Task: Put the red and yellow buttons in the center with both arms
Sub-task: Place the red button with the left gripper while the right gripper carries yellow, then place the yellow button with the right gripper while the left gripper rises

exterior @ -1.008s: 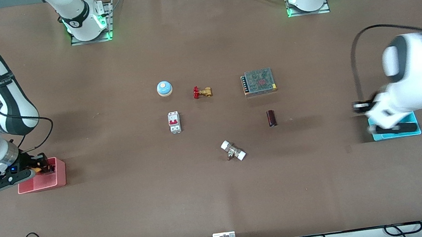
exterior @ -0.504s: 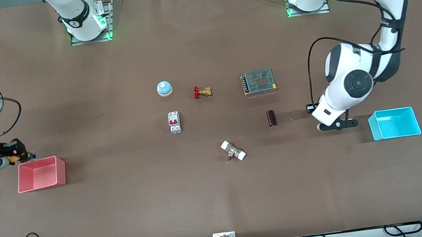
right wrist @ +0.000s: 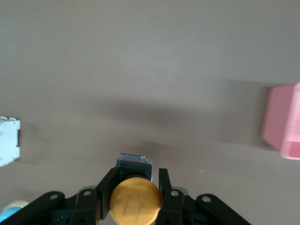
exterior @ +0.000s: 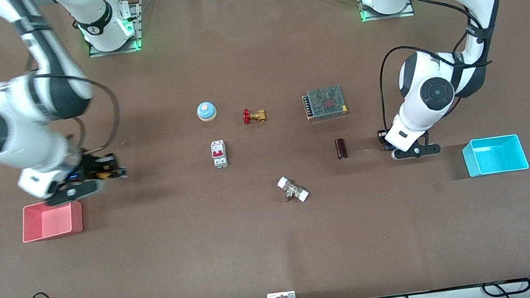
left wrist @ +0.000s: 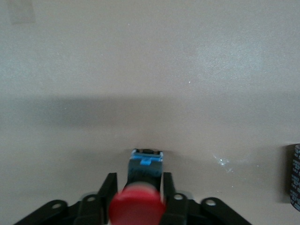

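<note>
Left fingers release the red button (left wrist: 137, 207); right fingers (right wrist: 107, 185) pinch the yellow button (right wrist: 135, 201).

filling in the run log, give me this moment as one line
left gripper: releasing red button, over table near capacitor | right gripper: shut on yellow button, over table near pink bin

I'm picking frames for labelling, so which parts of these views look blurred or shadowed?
Front view: the right arm is motion-smeared, while the left arm and the table's parts look crisp. Left wrist view: the red button in the left gripper is soft, with a broad shadow band across the tabletop. Right wrist view: the yellow button in the right gripper is fairly sharp, above a diffuse shadow.
</note>
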`<state>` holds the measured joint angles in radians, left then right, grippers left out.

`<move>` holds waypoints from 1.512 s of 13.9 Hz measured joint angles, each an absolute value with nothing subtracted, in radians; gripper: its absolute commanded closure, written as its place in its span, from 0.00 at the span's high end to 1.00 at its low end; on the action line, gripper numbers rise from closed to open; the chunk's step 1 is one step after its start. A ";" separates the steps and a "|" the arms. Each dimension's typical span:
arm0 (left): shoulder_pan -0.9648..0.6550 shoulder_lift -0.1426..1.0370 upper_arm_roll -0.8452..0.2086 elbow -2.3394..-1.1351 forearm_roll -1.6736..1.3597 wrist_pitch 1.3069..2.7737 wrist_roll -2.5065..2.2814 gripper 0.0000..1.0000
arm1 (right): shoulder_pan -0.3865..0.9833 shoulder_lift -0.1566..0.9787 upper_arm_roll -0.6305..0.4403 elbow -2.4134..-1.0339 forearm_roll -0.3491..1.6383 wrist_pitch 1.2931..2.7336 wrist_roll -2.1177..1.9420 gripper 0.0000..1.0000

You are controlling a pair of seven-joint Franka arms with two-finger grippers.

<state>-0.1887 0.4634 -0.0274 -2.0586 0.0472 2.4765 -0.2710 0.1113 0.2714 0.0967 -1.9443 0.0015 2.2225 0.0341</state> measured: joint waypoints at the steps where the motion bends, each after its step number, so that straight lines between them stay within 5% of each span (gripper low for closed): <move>1: -0.189 0.463 -0.027 -2.059 0.047 2.478 -0.272 0.91 | 0.140 0.274 0.097 -1.977 0.000 2.271 0.070 0.25; 6: -0.187 0.404 -0.023 -2.019 0.047 2.441 -0.277 1.00 | 0.204 0.317 0.097 -2.106 -0.243 2.472 0.260 0.25; 11: -0.186 0.352 -0.012 -1.690 0.047 1.954 -0.277 1.00 | 0.212 0.357 0.097 -2.113 -0.334 2.532 0.364 0.26; 17: -0.182 0.352 -0.007 -1.484 0.115 1.662 -0.181 1.00 | 0.215 0.412 0.096 -2.113 -0.335 2.609 0.384 0.27; 18: -0.179 0.347 -0.004 -1.444 0.117 1.604 -0.151 1.00 | 0.215 0.412 0.096 -2.113 -0.336 2.612 0.385 0.30; 21: -0.144 0.302 -0.004 -1.384 0.117 1.512 -0.072 1.00 | 0.215 0.412 0.095 -2.113 -0.336 2.613 0.393 0.70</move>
<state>-0.1438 0.3019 -0.0035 -1.3841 0.1166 1.5117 -0.0722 0.2150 0.4124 0.0955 -2.1126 -0.3365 2.6128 0.3928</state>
